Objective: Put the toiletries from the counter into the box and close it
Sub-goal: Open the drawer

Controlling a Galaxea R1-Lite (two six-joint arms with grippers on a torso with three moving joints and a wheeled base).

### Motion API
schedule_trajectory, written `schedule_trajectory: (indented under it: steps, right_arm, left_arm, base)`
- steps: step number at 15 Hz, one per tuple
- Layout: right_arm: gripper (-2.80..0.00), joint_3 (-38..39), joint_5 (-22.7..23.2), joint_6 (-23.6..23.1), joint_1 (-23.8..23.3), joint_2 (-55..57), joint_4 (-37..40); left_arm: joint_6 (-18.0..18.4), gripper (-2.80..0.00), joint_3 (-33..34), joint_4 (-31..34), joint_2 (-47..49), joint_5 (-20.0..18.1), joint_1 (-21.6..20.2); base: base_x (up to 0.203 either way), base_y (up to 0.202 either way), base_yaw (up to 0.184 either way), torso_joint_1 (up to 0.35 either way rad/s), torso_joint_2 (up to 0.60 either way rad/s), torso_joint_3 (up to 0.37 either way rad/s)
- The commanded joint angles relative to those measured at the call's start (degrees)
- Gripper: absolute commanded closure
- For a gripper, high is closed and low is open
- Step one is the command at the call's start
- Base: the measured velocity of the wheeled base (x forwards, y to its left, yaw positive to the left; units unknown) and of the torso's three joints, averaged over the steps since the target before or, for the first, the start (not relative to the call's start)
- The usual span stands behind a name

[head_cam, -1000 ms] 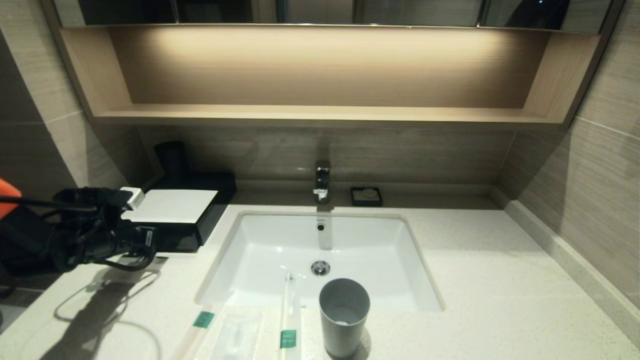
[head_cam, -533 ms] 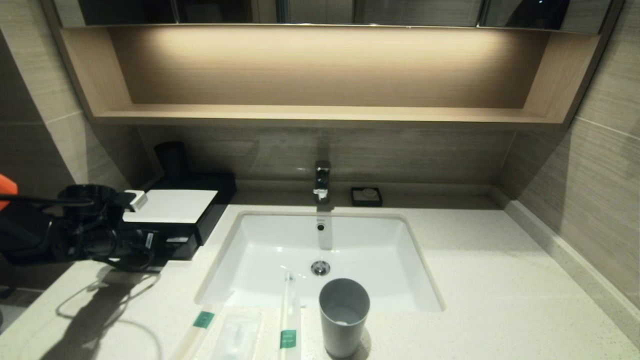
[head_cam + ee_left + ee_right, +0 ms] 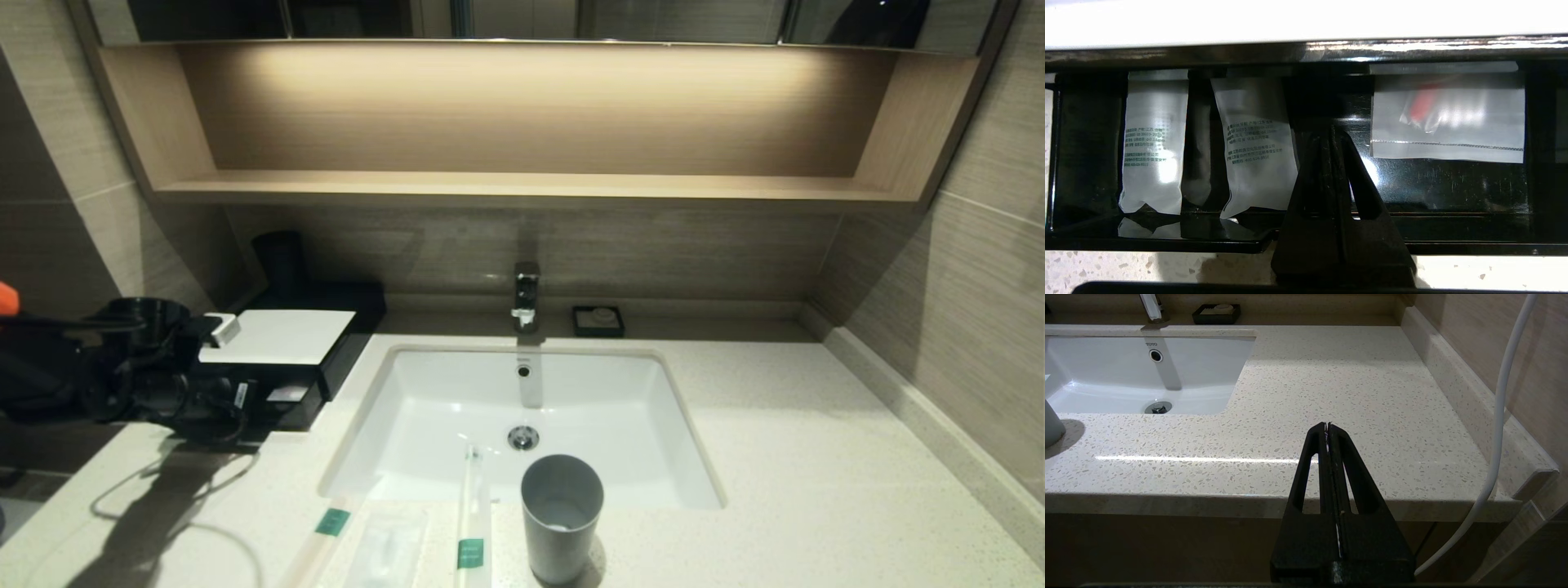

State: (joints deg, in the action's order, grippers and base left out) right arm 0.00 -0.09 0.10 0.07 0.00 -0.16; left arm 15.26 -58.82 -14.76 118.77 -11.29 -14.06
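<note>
Left wrist view: my left hand [image 3: 1327, 134] has its fingers pressed together with nothing between them, tip poised over the open drawer of the box [image 3: 1306, 53]. I see three translucent sachets [image 3: 1153, 139] already lying in the drawer compartments; its front lip sits just above the speckled stone.

The head view places that hand [image 3: 273, 398] at the front of the box [image 3: 282, 336], at the bench's far left corner. My right hand [image 3: 1327, 428] is parked off the front edge on the right, fingers shut and empty.

The toiletries lie at the near edge of the bench [image 3: 816, 474], well apart from the box: one wrapped stick [image 3: 322, 539] at left, the flat packet [image 3: 384, 547] beside it, the second stick [image 3: 472, 523] overhanging the sink [image 3: 522, 400] rim, next to a grey cup [image 3: 562, 518].

I judge the sticks light and stiff; grip mid-length, near the green band. The packet is probably thin, limp and slick; pinch an edge.

The stone is smooth and glossy. A wooden shelf niche [image 3: 522, 184] runs above, with a tap [image 3: 526, 296] and soap dish [image 3: 598, 320] at the back wall.
</note>
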Motion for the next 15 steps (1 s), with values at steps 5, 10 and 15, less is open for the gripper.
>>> schedule_trajectory:
  steps: [5,10,15]
  right_arm:
    - [0.00,0.09,0.00,-0.01,0.01,-0.09,-0.02]
    - [0.00,0.09,0.00,-0.01,0.01,-0.09,-0.02]
    - [0.00,0.09,0.00,-0.01,0.01,-0.09,-0.02]
  left_arm:
    - [0.44,0.00,-2.03,7.74,-1.37,0.04,-0.01]
    - [0.65,0.00,-2.88,11.81,-1.61,2.08,0.34]
    - [0.91,0.00,-3.72,16.17,-1.70,2.94,0.74]
  base:
    - [0.000,0.000,0.000,0.000,0.00,0.000]
    - [0.000,0.000,0.000,0.000,0.00,0.000]
    - [0.000,0.000,0.000,0.000,0.00,0.000]
